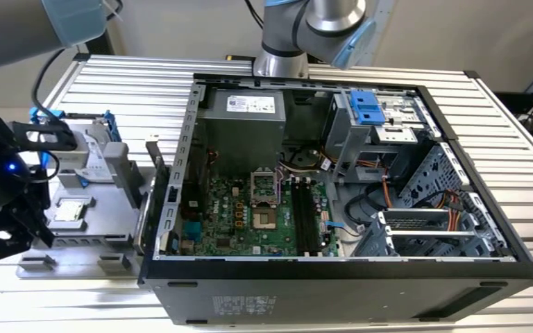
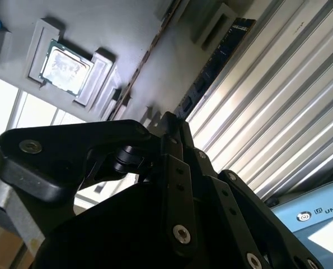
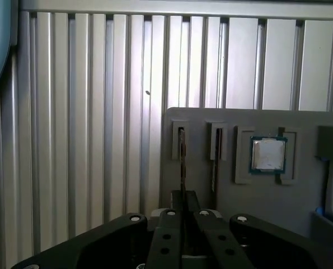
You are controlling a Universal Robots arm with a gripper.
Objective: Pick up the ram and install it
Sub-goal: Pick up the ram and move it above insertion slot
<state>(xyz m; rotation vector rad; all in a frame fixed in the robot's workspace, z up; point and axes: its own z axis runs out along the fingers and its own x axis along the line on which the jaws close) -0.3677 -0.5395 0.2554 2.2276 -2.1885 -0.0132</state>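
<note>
The ram (image 3: 182,162) stands edge-on in a grey holder (image 3: 300,120), with the processor (image 3: 267,154) nearby.

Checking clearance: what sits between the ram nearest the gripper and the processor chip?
In the first wrist view, a second slot with another thin stick separates the ram from the processor chip.

Bright, even light falls on the grey parts tray (image 1: 109,208) in the exterior view, casting only soft shadows just beside its raised blocks. The ribbed metal table (image 1: 137,83) around the tray shines pale, and the open computer case (image 1: 341,277) beside it is much darker inside. In the second wrist view the tray (image 2: 127,33) is dim and backlit, white blown-out patches burn past its edge, and the processor chip (image 2: 65,66) on it glares. In the first wrist view the table's ribs (image 3: 99,112) beyond the tray (image 3: 306,123) carry streaky reflections. The gripper (image 3: 182,193) in front of the tray is a near-black silhouette.
</note>
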